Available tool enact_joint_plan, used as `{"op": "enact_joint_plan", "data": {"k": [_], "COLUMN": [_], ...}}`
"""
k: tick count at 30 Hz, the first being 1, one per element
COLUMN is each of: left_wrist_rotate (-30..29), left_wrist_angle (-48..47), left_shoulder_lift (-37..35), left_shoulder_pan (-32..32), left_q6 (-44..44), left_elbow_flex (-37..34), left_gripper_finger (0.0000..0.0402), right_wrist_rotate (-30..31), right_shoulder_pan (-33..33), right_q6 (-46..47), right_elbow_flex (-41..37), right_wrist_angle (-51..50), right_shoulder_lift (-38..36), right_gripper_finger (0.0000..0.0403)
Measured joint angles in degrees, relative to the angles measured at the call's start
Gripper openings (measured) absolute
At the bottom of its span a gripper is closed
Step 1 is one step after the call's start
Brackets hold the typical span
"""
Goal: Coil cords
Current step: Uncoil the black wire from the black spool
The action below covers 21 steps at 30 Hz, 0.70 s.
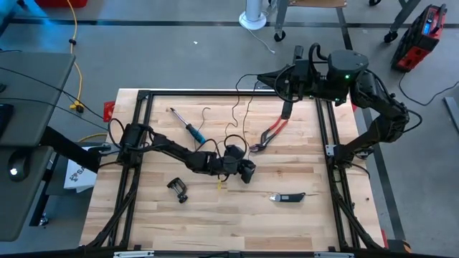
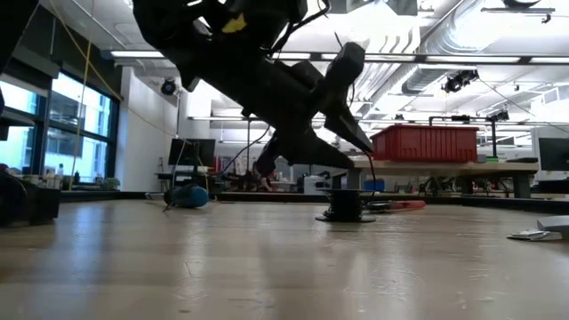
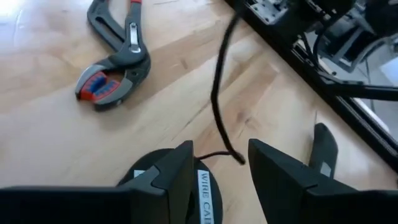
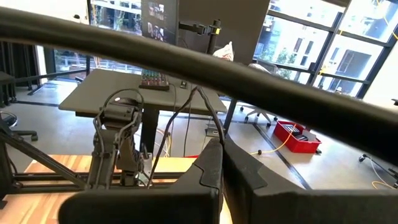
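Left wrist view shows the left gripper (image 3: 219, 180) with fingers apart over the reel (image 3: 205, 190) near the table's (image 1: 308, 222) middle, so it should close gently on the thin cord (image 3: 219, 93), keeping it free of tangles.

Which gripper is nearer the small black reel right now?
Left. The left gripper hangs right over the reel, fingers astride the cord. The right gripper sits at the table's far edge, well away.

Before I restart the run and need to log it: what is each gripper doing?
Left gripper: open, fingers either side of the cord, not clamped on it.
Right gripper: shut, holding the thin cord, parked at the table's far edge.
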Motion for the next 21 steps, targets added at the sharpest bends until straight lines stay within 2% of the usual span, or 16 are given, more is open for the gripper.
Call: {"op": "enact_joint_plan", "data": {"k": [7, 10, 15, 21], "left_wrist_rotate": [0.23, 0.01, -0.02, 2.52], "left_wrist_angle": [-0.32, -0.32, 1.26, 1.44], "left_shoulder_lift": [0.00, 0.00, 0.00, -0.15], "left_shoulder_pan": [0.21, 0.23, 0.83, 1.84], "left_q6": [2.98, 3.42, 3.86, 2.57], "left_elbow_flex": [0.00, 0.00, 0.02, 0.02], "left_gripper_finger": [0.0139, 0.0106, 0.0012, 0.0003], "right_wrist_rotate": [0.02, 0.02, 0.03, 0.04], "right_shoulder_pan": [0.00, 0.00, 0.00, 0.00], "right_q6": [0.00, 0.00, 0.00, 0.00], "right_elbow_flex": [0.00, 0.00, 0.00, -0.02], "right_wrist_angle": [-0.02, -0.02, -0.04, 0.02], "right_shoulder_lift": [-0.02, -0.02, -0.02, -0.04], "right_gripper_finger": [0.0000, 0.0000, 0.0000, 0.0000]}}
